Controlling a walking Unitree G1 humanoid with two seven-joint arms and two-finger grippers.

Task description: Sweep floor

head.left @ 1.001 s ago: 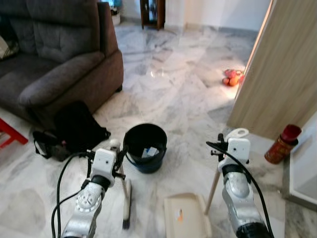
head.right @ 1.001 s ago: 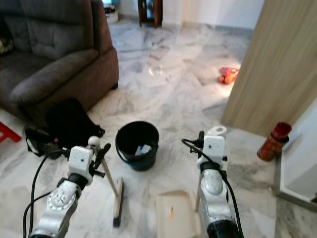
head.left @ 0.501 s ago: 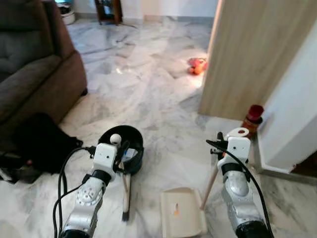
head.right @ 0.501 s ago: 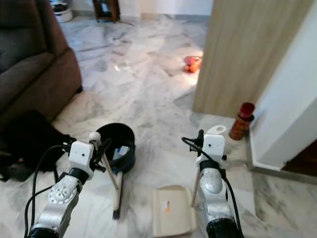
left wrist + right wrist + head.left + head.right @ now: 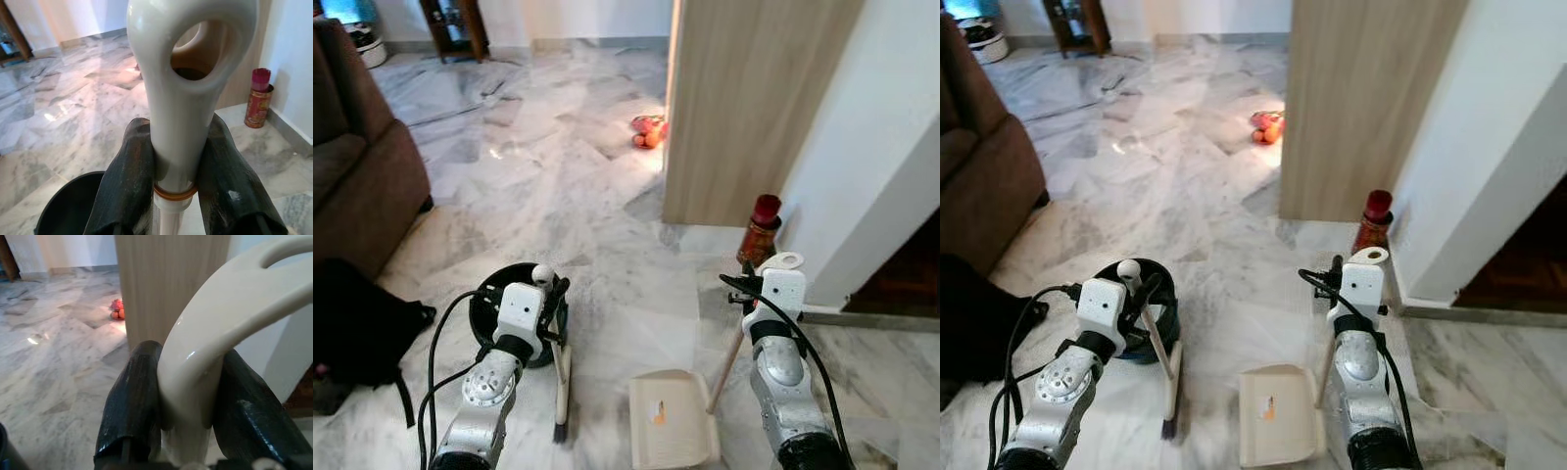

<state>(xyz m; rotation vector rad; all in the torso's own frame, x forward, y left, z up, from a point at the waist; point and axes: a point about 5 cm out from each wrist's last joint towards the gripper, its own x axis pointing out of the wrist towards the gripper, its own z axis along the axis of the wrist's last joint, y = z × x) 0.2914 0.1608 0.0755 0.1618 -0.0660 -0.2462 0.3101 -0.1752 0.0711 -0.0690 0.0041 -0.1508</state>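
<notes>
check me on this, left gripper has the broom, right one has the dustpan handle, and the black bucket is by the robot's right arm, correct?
Not quite. The black bucket sits by the robot's left arm, just behind the left gripper, as the left eye view shows. The rest holds: the left gripper is shut on the broom, and the right gripper is shut on the dustpan handle.

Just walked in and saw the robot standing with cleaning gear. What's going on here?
The robot is set up to sweep the marble floor. Its left gripper is shut on the broom handle, brush head on the floor beside a black bucket. Its right gripper is shut on the dustpan handle, with the dustpan resting on the floor between the arms.
</notes>
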